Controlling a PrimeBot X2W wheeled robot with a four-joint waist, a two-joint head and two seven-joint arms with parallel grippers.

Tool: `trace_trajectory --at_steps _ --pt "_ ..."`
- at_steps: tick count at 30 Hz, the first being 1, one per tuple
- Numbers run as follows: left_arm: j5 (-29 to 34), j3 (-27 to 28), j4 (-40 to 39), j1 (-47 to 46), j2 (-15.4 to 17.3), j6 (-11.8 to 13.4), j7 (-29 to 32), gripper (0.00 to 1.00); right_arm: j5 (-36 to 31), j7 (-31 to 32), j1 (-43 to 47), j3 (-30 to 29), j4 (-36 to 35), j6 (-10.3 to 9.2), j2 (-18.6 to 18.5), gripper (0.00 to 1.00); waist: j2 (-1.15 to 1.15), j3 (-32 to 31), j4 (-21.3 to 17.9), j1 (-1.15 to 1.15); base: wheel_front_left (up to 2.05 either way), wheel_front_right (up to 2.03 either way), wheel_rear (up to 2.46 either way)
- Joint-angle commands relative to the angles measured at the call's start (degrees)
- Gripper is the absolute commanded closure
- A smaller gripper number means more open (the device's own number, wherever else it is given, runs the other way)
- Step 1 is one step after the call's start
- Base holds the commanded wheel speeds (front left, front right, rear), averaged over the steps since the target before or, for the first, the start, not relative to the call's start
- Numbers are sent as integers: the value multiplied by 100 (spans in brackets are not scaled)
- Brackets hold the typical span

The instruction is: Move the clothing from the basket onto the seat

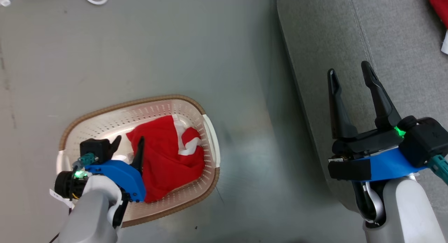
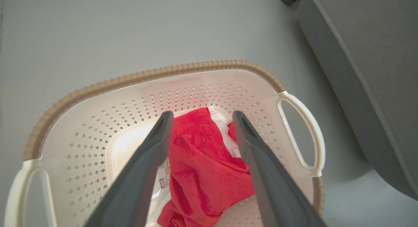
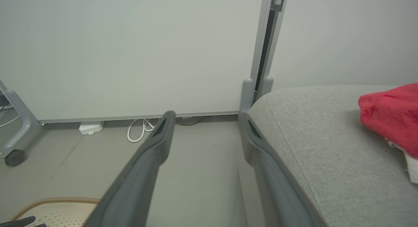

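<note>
The cream-white basket (image 1: 140, 101) with its brown woven-look rim sits on the grey floor (image 1: 175, 43), to the left of the light-grey seat (image 1: 385, 43) and apart from it. A crumpled red garment (image 1: 168, 159) with white trim lies inside the basket, bunched toward its right side near the white handle (image 1: 211, 138). The left gripper (image 1: 129, 141) hangs over the basket with its jaws spread wide and nothing between them. In the left wrist view its two dark fingers (image 2: 156, 145) frame the red cloth below, and whether the tips touch the fabric cannot be told. The right gripper (image 1: 349, 70) is over the near left edge of the seat, jaws likewise released and empty, fingers pointing toward the far wall (image 3: 130, 50). A second red garment (image 3: 388, 109) with a white part lies on the far right of the seat. A white cable (image 3: 137, 132) lies on the floor by the wall.
</note>
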Motion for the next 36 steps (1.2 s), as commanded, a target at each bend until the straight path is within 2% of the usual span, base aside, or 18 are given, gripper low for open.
trace_trajectory --at_steps 1,7,11,12,14,15,17,18,24,25,27,30,31,32,33,34,36 --pt "-43 79 155 -166 98 79 88 0 66 -96 -152 64 37 -6 19 0 0 670 -591 -2 0 0 0" --pt "-179 261 685 -595 378 255 379 0 381 -389 -348 276 243 -6 21 0 0 1217 -1012 -2 0 0 0" --pt "-218 371 916 -786 527 517 532 0 546 -575 -416 374 407 -6 22 0 0 1486 -1203 -2 0 0 0" --pt "-218 371 916 -786 527 517 532 0 546 -575 -416 374 407 -6 22 0 0 1486 -1203 -2 0 0 0" --pt "-223 420 1060 -874 617 732 629 0 637 -679 -474 441 529 -6 20 0 0 1623 -1315 -2 0 0 0" --pt "-223 420 1060 -874 617 732 629 0 637 -679 -474 441 529 -6 20 0 0 1623 -1315 -2 0 0 0" --pt "-222 461 1181 -899 693 939 693 0 727 -771 -525 521 631 -6 19 0 0 1704 -1423 -2 0 0 0" --pt "-222 461 1181 -899 693 939 693 0 727 -771 -525 521 631 -6 19 0 0 1704 -1423 -2 0 0 0" --pt "-238 601 1461 -901 784 1755 898 0 826 -900 -565 561 739 -6 19 0 0 1763 -1551 -2 0 0 0" --pt "-238 601 1461 -901 784 1755 898 0 826 -900 -565 561 739 -6 19 0 0 1763 -1551 -2 0 0 0" --pt "-259 624 1536 -905 764 1930 991 0 835 -916 -571 570 762 -6 19 0 0 1773 -1562 -2 0 0 0" --pt "-306 632 1600 -919 727 1956 1158 0 856 -935 -590 602 799 -6 19 0 0 1788 -1573 -2 0 0 0" --pt "-323 619 1617 -920 725 1944 1202 14 875 -942 -593 617 806 -6 19 0 0 1789 -1573 -2 0 0 0" --pt "-326 597 1625 -919 723 1925 1235 56 884 -951 -602 621 811 -6 19 0 0 1790 -1572 -2 0 0 0" --pt "-327 583 1624 -924 720 1910 1253 85 888 -953 -612 627 813 -6 19 0 0 1791 -1569 -2 0 0 0" --pt "-320 566 1620 -922 714 1890 1256 100 890 -953 -619 628 818 -6 19 0 0 1791 -1564 -2 0 0 0" --pt "-335 547 1616 -920 699 1861 1286 100 877 -960 -627 614 833 -6 19 0 0 1785 -1548 -2 0 0 0"
